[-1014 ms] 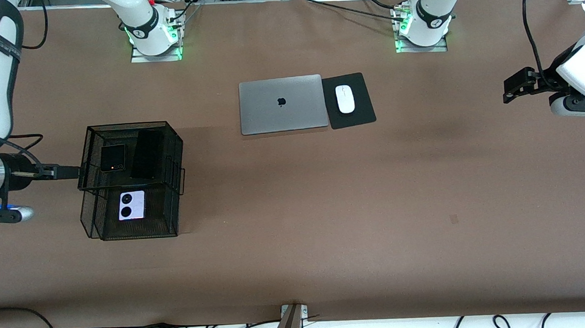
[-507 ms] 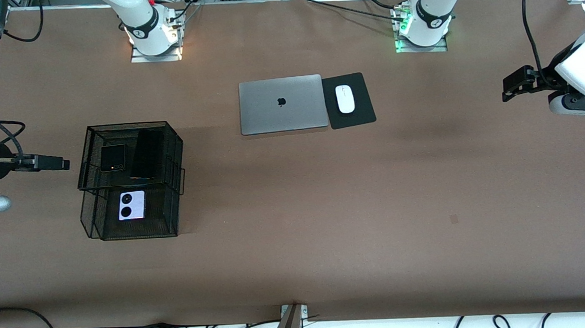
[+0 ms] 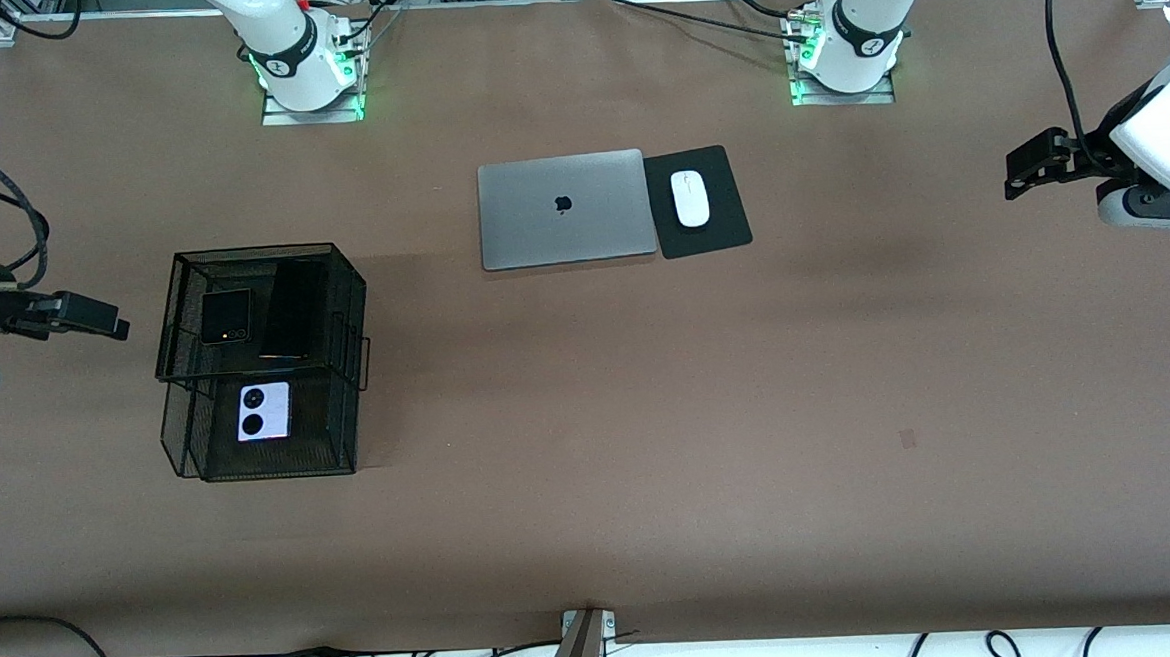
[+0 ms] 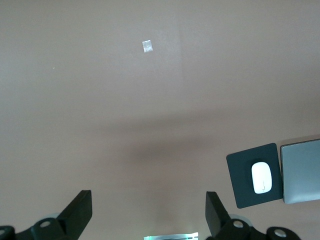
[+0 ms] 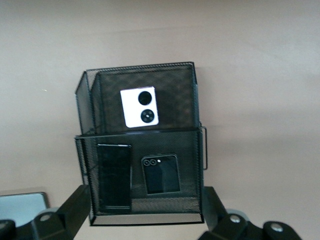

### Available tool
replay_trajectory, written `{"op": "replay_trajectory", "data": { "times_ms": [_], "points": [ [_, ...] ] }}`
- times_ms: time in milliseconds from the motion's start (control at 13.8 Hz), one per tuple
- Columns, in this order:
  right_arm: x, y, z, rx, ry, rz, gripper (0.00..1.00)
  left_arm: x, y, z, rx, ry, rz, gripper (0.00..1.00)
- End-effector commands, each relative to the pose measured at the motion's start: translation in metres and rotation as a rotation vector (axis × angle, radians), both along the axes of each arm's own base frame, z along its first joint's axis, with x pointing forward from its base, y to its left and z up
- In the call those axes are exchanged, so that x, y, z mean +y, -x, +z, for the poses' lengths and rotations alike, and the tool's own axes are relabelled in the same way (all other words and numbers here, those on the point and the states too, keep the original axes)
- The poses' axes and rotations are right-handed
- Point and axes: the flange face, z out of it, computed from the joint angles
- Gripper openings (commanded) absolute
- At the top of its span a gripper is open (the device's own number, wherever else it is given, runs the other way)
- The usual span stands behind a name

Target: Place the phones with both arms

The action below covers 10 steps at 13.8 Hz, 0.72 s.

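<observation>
- The mesh rack [image 3: 261, 360] stands toward the right arm's end of the table [image 3: 591, 448].
- Its upper tier holds the black flip phone [image 3: 225, 316] beside the slab phone [image 3: 294, 309]; the lower tier, nearer to the front camera, holds the lilac phone [image 3: 263, 410].
- The right gripper [image 3: 79, 318] hangs over bare table just beside the rack's edge, fingers spread, nothing in them.
- The left gripper [image 3: 1027, 167] waits over the left arm's end, fingers also spread and holding nothing.
- The laptop [image 3: 567, 209] and the mouse [image 3: 689, 198] on its pad [image 3: 699, 202] lie near the bases, well apart from the rack, with wide bare table between.
</observation>
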Motion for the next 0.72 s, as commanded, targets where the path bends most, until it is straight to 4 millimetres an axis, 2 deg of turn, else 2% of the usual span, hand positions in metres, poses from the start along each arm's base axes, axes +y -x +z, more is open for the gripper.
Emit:
{"op": "replay_trajectory", "data": {
  "times_ms": [0, 507, 652],
  "points": [
    [0.0159, 0.0160, 0.0031, -0.022, 0.062, 0.034, 0.99, -0.0001, 0.0030, 0.0071, 0.005, 0.019, 0.001, 1.00],
    [0.0138, 0.0114, 0.0024, -0.020, 0.051, -0.036, 1.00, 0.0027, 0.0033, 0.0079, 0.003, 0.010, 0.003, 1.00],
    [0.0156, 0.0114, 0.0079, -0.031, 0.032, -0.041, 1.00, 0.0043, 0.0032, 0.0086, 0.002, 0.010, 0.006, 1.00]
  ]
}}
